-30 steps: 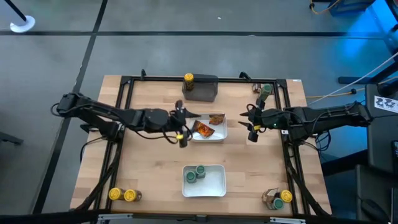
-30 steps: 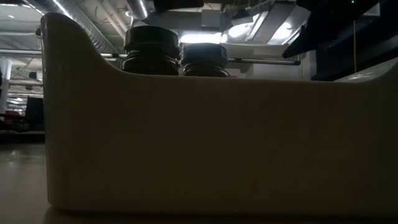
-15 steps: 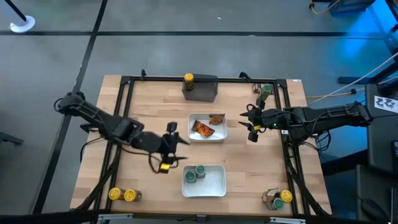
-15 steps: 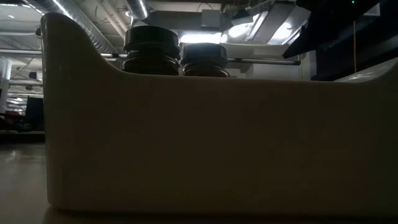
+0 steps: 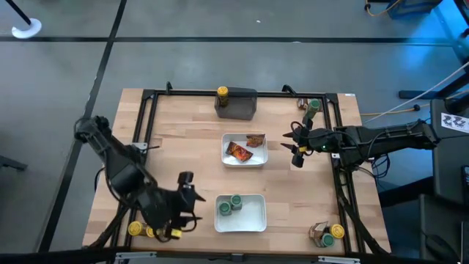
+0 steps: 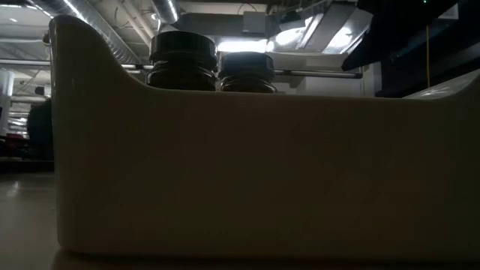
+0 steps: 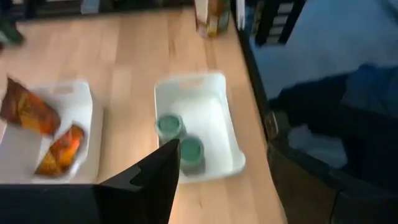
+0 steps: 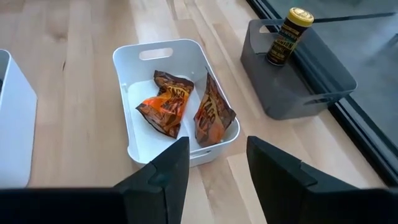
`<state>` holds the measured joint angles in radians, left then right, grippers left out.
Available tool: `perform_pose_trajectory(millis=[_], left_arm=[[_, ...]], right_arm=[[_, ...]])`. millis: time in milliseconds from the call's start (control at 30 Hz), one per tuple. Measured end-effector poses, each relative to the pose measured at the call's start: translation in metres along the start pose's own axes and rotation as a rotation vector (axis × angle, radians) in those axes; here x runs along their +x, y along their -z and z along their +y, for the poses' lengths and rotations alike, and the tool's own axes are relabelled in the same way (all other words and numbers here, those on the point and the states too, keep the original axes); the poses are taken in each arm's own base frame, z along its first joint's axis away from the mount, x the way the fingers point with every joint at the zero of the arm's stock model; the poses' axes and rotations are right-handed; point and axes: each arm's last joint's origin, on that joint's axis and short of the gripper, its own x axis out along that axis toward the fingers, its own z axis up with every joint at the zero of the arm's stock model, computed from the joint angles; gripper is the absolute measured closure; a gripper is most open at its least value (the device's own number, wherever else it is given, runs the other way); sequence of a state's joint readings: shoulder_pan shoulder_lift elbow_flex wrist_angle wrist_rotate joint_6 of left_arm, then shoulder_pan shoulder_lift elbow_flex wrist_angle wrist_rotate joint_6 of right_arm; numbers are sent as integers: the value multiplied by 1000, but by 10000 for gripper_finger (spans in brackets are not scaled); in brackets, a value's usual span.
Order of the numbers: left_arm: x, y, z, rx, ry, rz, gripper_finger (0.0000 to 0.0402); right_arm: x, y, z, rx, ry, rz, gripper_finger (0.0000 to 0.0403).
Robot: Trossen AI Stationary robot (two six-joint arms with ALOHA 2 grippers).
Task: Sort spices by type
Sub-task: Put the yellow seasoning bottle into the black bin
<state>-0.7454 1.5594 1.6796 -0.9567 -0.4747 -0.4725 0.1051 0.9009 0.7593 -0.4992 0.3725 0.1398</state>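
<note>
Bench point(image 5: 176, 147): pale wood, planked, matt, smooth grain. Frame round it: black metal w/ dull sheen. Tray point(image 8: 163, 56) mid-bench: white plastic, smooth, semi-gloss; the sachets point(image 8: 214, 118) in it look like crinkly, shiny foil. Grey bin point(image 8: 311, 78) behind that tray: matt plastic. Jar point(image 8: 288, 36) inside the bin: glossy yellow lid, paper-looking label. Green-lidded jars point(image 7: 180, 140) in 2nd white tray point(image 7: 214, 87): smooth plastic tops.

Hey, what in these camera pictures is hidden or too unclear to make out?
- Low view: the white tray wall blocks nearly the whole table; only two jar lids show.
- High view: items at the table's near right corner are too small to identify.
- Left wrist view: blurred.
</note>
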Motion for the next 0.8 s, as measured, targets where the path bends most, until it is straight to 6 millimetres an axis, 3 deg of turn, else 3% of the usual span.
perform_pose_trajectory(millis=[200,433,800], left_arm=[[6,11,-32,-61,-35,252,178],[7,47,-63,-224,-77,515,178],[-2,91,-97,-310,-192,613,178]], right_arm=[[0,0,0,59,0,0,240],[0,0,0,117,0,-1,240],[0,0,0,195,0,-1,240]])
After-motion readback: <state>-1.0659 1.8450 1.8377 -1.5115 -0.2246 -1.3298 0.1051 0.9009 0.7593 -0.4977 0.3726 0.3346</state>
